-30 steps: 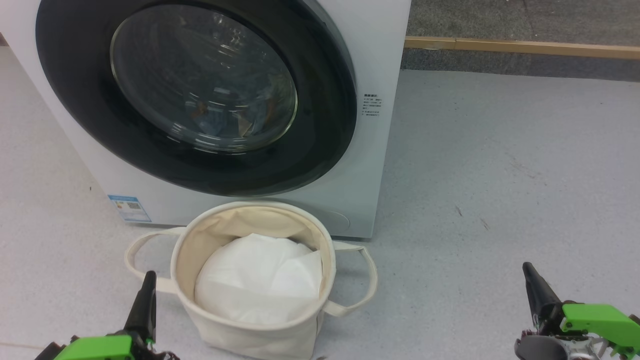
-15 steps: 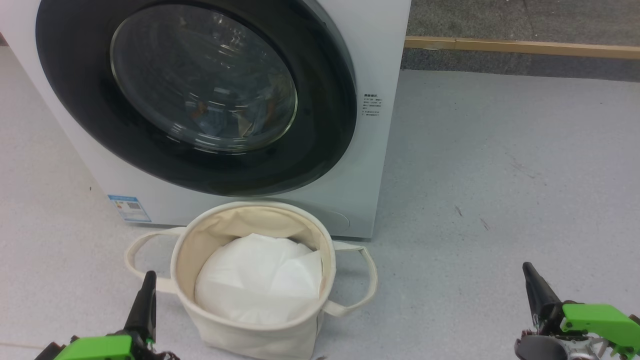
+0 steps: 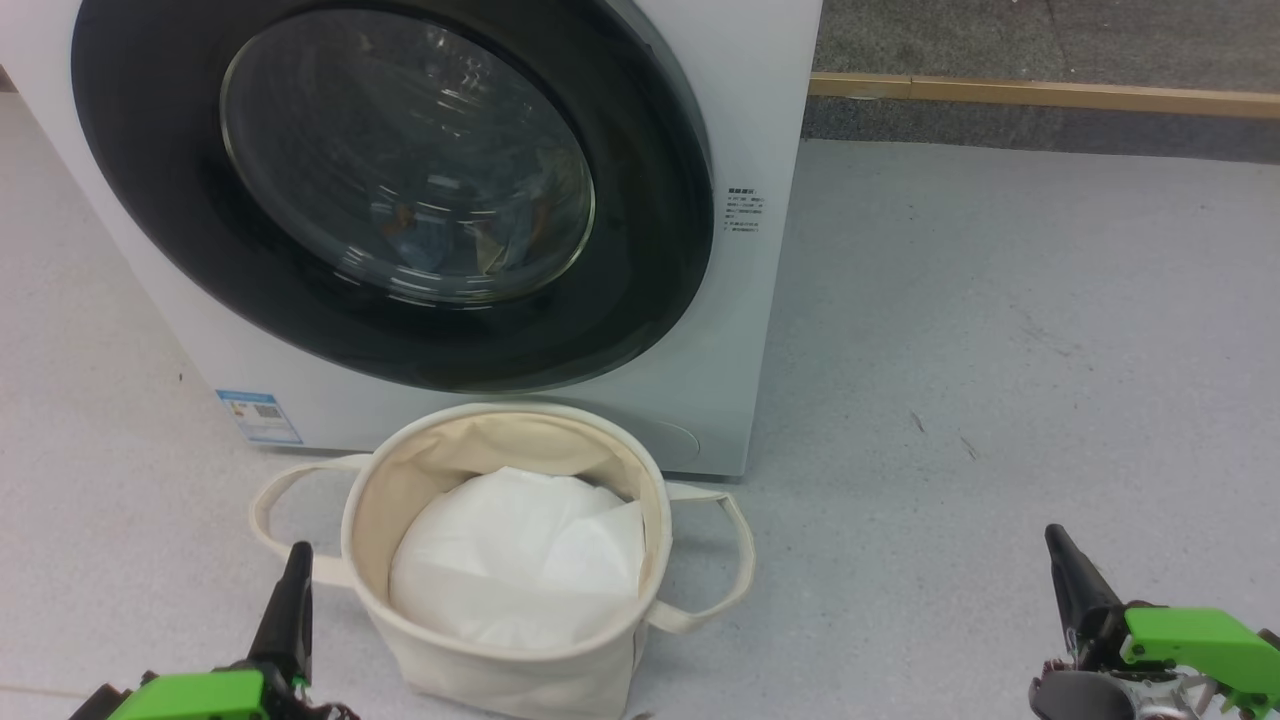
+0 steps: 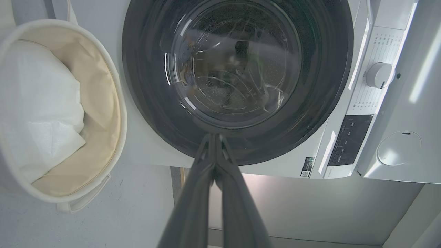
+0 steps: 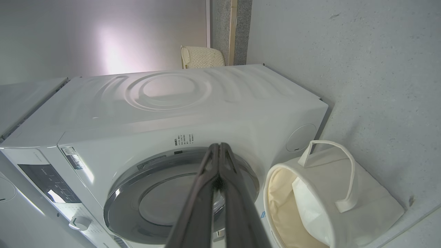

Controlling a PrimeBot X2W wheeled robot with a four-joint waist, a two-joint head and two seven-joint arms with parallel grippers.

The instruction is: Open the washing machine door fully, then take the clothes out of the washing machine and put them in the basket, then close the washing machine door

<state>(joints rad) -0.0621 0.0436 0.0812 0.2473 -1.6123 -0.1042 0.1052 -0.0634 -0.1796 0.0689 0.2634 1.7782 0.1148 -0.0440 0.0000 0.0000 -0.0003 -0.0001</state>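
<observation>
Currently door (image 3: 400, 190) shut; clothes (image 3: 440, 235) inside, seen through it. Basket (image 3: 352, 520) sits just below the door, probably for a short drop. Left gripper (image 3: 297, 560) and right gripper (image 3: 1062, 550) pinched closed, empty, apart from washer (image 3: 760, 300).

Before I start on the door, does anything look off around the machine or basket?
One thing: the basket already holds a puffy white bag filling most of it, leaving little room. Nothing spilled; the washing machine door sits shut.
</observation>
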